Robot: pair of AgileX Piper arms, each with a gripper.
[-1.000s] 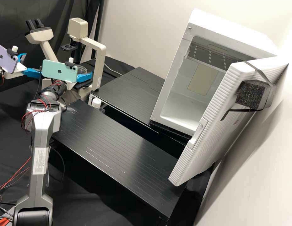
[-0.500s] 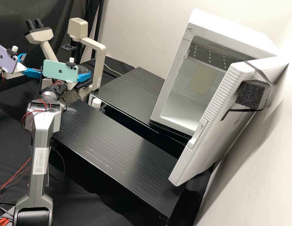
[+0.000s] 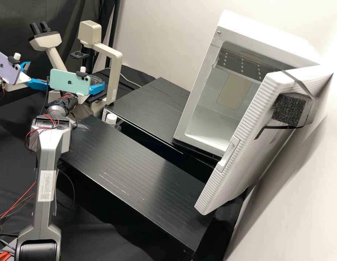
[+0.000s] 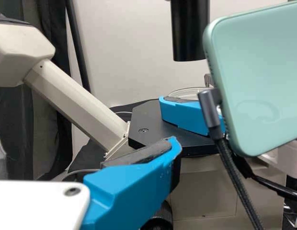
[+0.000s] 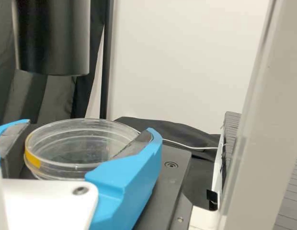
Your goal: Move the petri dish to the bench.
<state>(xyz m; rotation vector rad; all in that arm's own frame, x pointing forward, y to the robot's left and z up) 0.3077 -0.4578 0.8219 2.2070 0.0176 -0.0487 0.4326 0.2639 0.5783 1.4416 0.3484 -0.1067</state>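
Beyond the black desk (image 3: 132,159), the right jaws (image 3: 98,88) have the dish (image 5: 79,146) between them; whether they already grip it, one cannot tell. The dish is at the stage (image 5: 172,179) of the microscope (image 3: 114,74). The left jaws (image 3: 38,74) are open, with nothing between them.

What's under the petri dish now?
The dark microscope stage. The right gripper covers part of the dish's near side, so whether dish and stage touch can't be seen.
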